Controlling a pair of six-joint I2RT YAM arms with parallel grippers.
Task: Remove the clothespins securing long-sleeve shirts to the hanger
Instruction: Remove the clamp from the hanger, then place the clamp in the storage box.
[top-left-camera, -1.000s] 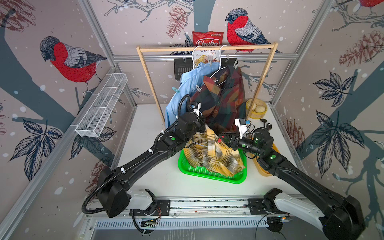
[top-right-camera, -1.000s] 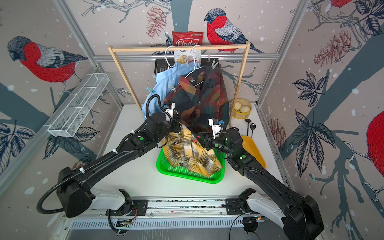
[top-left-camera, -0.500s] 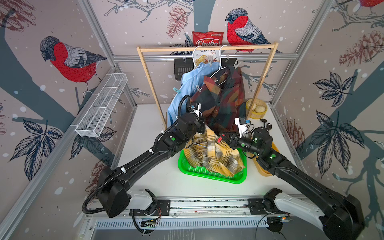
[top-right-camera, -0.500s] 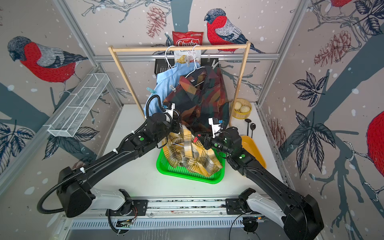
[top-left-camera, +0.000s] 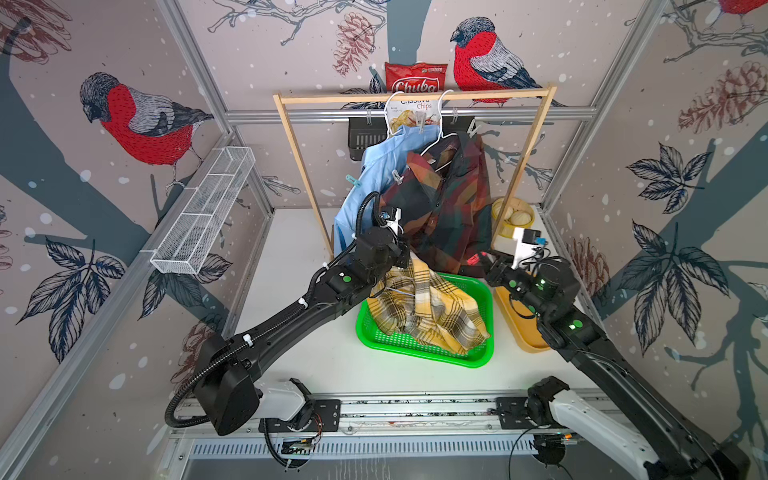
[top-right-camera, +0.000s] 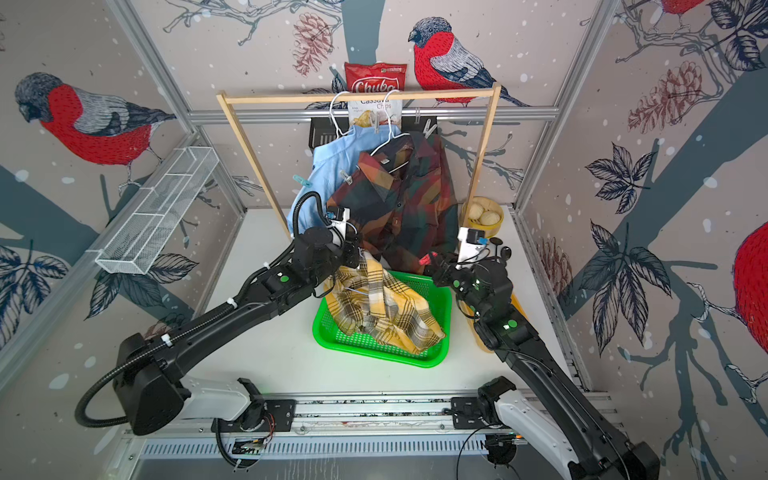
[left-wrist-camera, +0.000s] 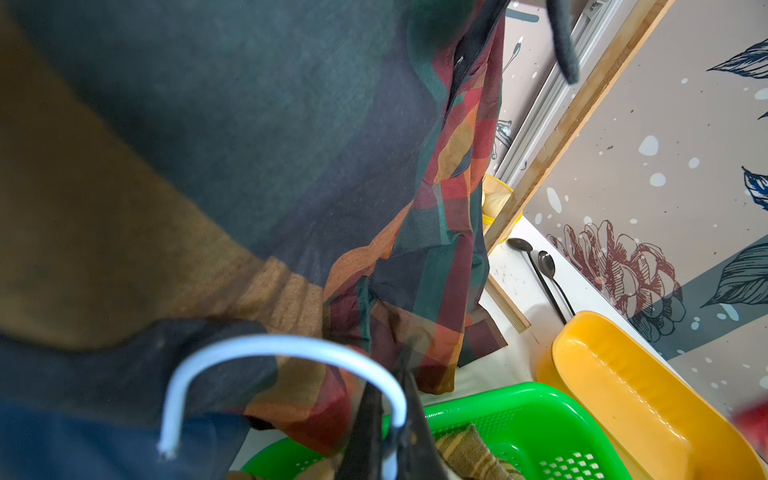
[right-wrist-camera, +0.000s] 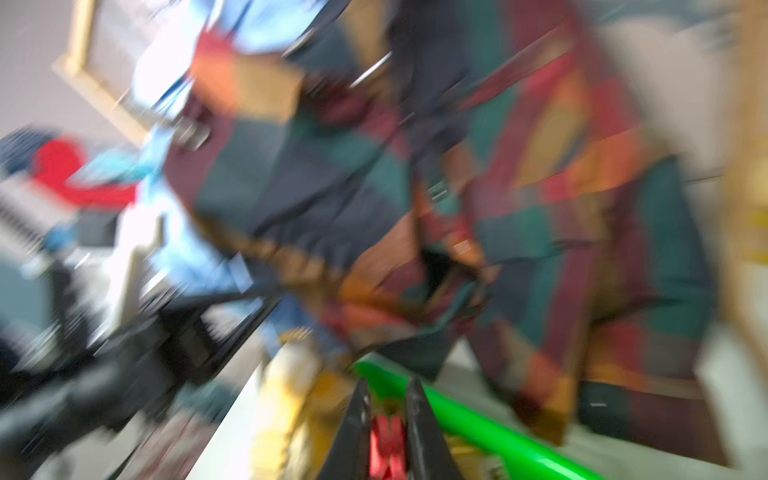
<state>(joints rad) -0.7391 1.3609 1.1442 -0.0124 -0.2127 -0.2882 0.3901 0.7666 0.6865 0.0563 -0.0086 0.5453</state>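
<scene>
Red clothespin (top-left-camera: 473, 261) is pinched in my right fingers (right-wrist-camera: 365, 409), right of centre in a top view, just beside the hem of the dark plaid shirt (top-left-camera: 449, 199). Left fingers (left-wrist-camera: 370, 417) are pressed together on the white hanger (left-wrist-camera: 286, 345) hook; yellow plaid shirt (top-left-camera: 432, 307) sags into the green basket (top-left-camera: 415, 348). Teal clothespin (top-left-camera: 353, 180) sits on the light blue shirt (top-left-camera: 374, 166), upper centre; a pale clothespin (top-left-camera: 397, 178) sits at the dark plaid shoulder next to it.
</scene>
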